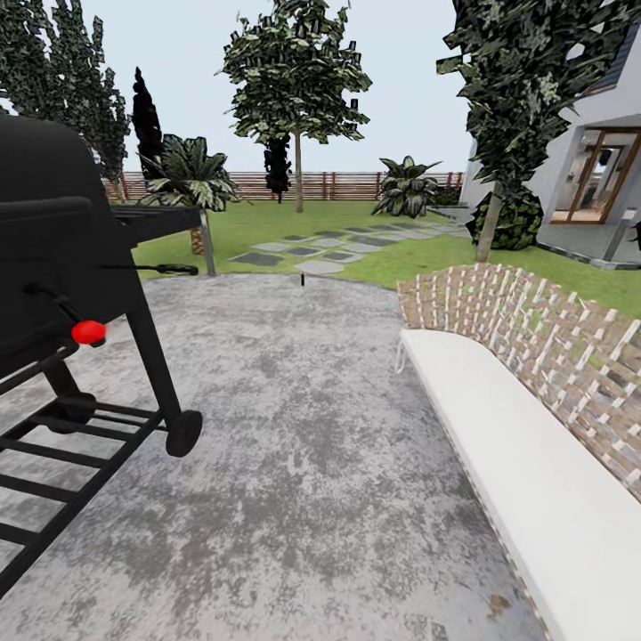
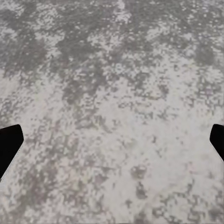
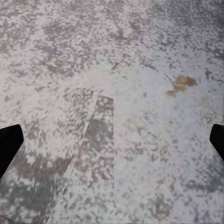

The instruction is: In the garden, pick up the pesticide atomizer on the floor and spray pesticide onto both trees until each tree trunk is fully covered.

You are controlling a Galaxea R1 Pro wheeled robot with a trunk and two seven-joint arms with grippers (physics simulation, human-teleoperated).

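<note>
Two trees rise from the garden lawn [image 1: 258,227]. One tree [image 1: 296,71] stands far back at the middle, its pale trunk [image 1: 298,182] in front of the brown slat fence [image 1: 249,185]. The other tree [image 1: 525,80] is at the right, and its leaning trunk [image 1: 488,233] rises beside a round bush. A tiny dark upright thing [image 1: 304,279] stands at the patio's far edge; I cannot tell whether it is the pesticide atomizer. My left gripper [image 2: 112,144] and right gripper [image 3: 112,144] hang open over bare mottled concrete, fingertips far apart with nothing between them.
A black wheeled grill [image 1: 62,267] with a red knob [image 1: 88,333] fills the left side. A woven bench with a white cushion [image 1: 525,463] runs along the right. Grey patio [image 1: 303,445] lies between them, leading to stepping stones [image 1: 312,254]. A house [image 1: 596,178] is at the far right.
</note>
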